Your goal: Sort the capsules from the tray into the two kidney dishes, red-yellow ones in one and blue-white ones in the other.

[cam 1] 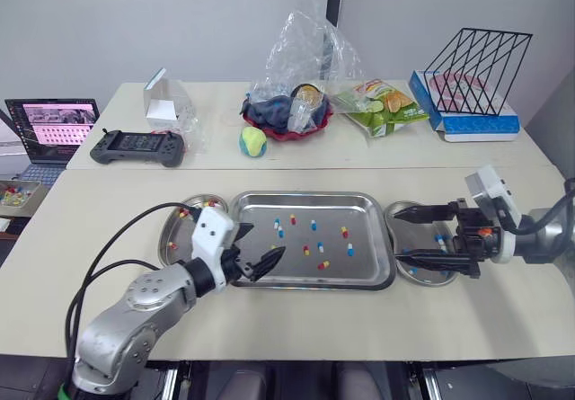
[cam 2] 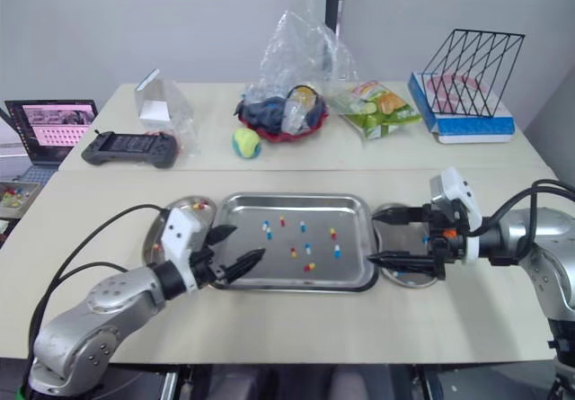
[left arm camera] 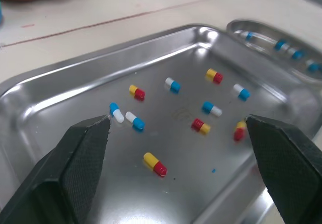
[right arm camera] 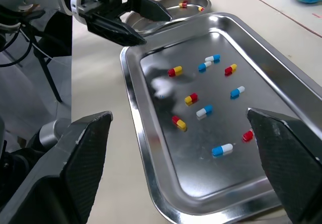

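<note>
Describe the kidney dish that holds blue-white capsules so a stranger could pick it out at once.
On the near table lies a steel tray with a kidney dish at each end. Take the dish on the robot's right, beneath the right gripper. Only it holds blue-white capsules; the left dish holds red-yellow ones.

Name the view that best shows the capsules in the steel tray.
Left wrist view: the red-yellow and blue-white capsules lie close up on the rectangular steel tray, colours distinct. The right wrist view shows them nearly as well; the eye views show mere specks.
</note>
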